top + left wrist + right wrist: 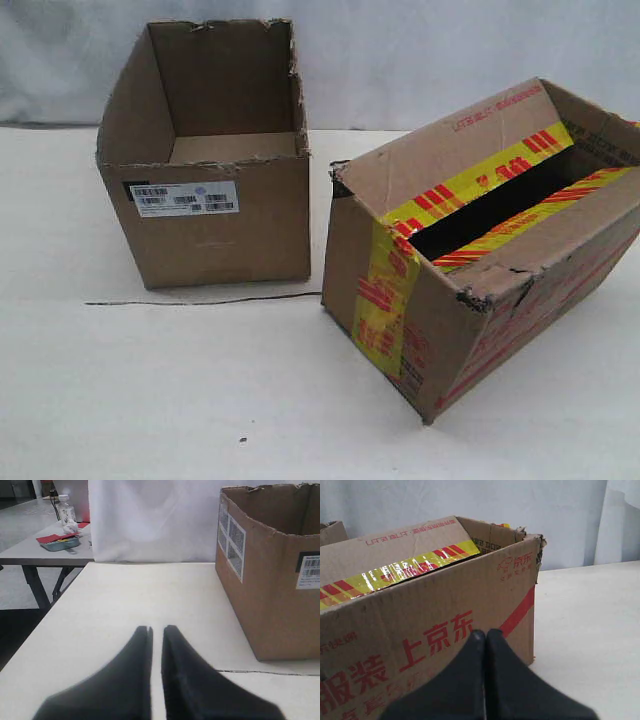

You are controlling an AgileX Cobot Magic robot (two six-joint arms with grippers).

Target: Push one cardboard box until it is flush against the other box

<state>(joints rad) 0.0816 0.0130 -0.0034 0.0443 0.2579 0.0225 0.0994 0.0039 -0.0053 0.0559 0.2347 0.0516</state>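
White tabletop (150, 400), pale cloth backdrop (450, 50) behind. Plain brown open-topped cardboard box with white barcode label (215, 235) sits upper left of exterior frame, rim ragged. Brown cardboard box with yellow red-striped tape (540, 290) sits right of frame, skewed, near corner torn. One corner points at plain box, narrow gap, faces not parallel. Bare table along bottom and left.

Left gripper (156, 630) — low over bare table, apart from plain box, black fingers nearly together, thin slit, nothing held. Right gripper (482, 635) — fingers pressed together at taped box's red-printed long side; contact unclear.
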